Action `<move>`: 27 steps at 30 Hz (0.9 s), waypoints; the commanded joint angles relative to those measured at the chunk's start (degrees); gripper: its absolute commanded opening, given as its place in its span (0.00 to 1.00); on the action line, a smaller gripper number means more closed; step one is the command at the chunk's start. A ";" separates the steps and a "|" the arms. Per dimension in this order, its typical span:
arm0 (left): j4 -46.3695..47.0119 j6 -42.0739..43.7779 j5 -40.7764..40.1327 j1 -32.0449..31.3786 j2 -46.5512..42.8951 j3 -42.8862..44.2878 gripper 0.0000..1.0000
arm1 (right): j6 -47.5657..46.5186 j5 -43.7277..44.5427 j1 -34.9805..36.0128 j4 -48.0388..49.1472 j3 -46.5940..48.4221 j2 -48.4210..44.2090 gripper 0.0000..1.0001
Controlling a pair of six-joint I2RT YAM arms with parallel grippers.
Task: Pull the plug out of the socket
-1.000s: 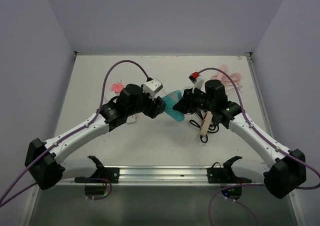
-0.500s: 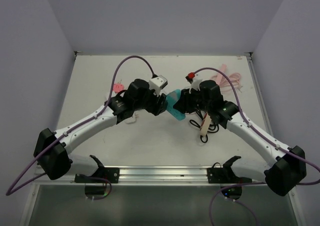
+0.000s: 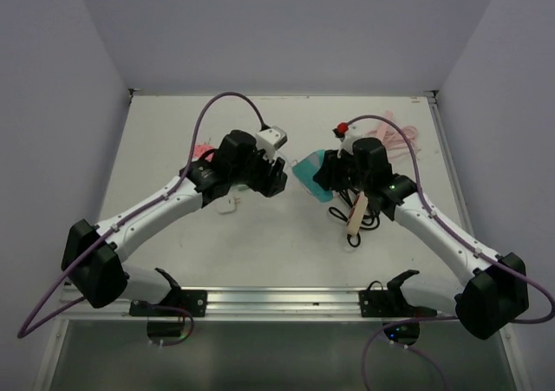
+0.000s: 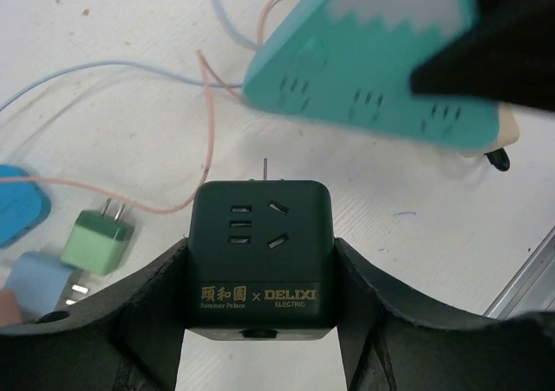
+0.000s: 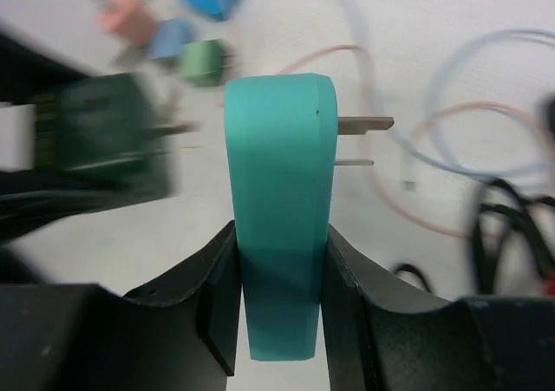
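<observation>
Teal socket block (image 5: 277, 174) was clamped by the right gripper (image 5: 279, 252), dark green cube plug (image 4: 260, 222) by the left gripper (image 4: 260, 265), prongs apparently free; straight, firm separation seemed advisable.

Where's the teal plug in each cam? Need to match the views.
Top external: teal plug sits mid-table, just right of centre.
Left wrist: top right, slotted face toward the camera.
Right wrist: dead centre, upright, prongs pointing right.
Shared landmark: dark green socket cube, bottom centre in left wrist, left of the plug in top external and in right wrist, where it is blurred.
</observation>
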 commanded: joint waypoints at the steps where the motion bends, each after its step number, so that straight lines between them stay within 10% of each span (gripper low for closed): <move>1: -3.98 2.42 5.12 4.68 -8.64 2.42 0.00 | -2.64 21.78 -8.88 -6.28 -3.21 0.83 0.00; 27: 2.25 -13.03 -20.28 11.80 -7.94 -16.39 0.00 | 6.06 24.51 -13.36 -4.18 -6.90 -13.85 0.00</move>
